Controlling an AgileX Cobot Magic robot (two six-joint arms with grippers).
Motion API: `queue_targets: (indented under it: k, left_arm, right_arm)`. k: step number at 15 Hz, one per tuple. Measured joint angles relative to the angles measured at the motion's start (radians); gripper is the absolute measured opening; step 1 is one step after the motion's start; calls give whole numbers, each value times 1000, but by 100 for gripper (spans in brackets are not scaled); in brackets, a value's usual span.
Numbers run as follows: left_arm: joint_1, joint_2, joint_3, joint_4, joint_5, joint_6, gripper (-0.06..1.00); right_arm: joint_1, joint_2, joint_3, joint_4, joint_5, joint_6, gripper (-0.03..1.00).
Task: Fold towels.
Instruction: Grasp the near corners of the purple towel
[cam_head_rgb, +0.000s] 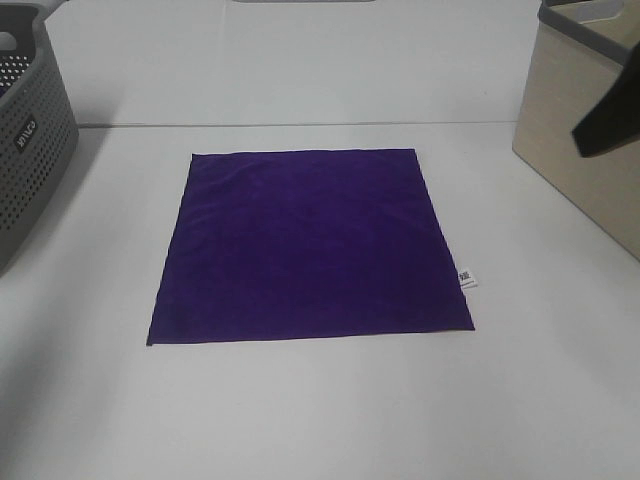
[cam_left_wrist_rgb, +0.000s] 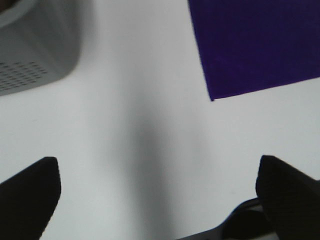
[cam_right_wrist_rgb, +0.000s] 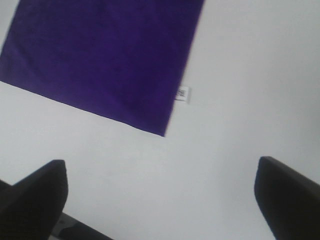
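Observation:
The deep purple towel (cam_head_rgb: 310, 245) lies flat and spread out in a square in the middle of the white table (cam_head_rgb: 300, 420). Its small white tag (cam_head_rgb: 466, 278) sticks out of the right edge near the front corner. The left wrist view shows one towel corner (cam_left_wrist_rgb: 260, 45), with my left gripper (cam_left_wrist_rgb: 160, 200) open and empty above bare table, away from that corner. The right wrist view shows the tagged corner of the towel (cam_right_wrist_rgb: 105, 55) and the tag (cam_right_wrist_rgb: 183, 94), with my right gripper (cam_right_wrist_rgb: 160, 200) open and empty, hovering off that corner. Neither gripper touches the cloth.
A grey perforated basket (cam_head_rgb: 30, 130) stands at the left edge and also shows in the left wrist view (cam_left_wrist_rgb: 35, 45). A beige fabric basket (cam_head_rgb: 590, 150) stands at the right, with a dark blurred shape (cam_head_rgb: 605, 125) in front of it.

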Motion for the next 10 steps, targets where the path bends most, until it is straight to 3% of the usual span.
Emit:
queue_targets:
  k: [3,4,5,6,7,10]
  left_arm:
    - [0,275,0,-274,-63,229,99]
    - [0,357,0,-330,-83,285,99]
    - [0,455,0,-383,-112,353,99]
    - [0,526,0,-415,-128,401,99]
    - [0,594,-1,-461,-146,455,99]
    - [0,772,-1,-598,-183,616,99]
  right_arm:
    - [-17,219,-6,201,6,-226,98]
    - [-56,284,-5,287,38,-302,98]
    - [-157,371,8,440,92,-408,97]
    - [-218,422,17,512,123,-464,97]
    - [-262,462,29,535,124,-489,97]
    - [-269,564,53,515,94,-499,96]
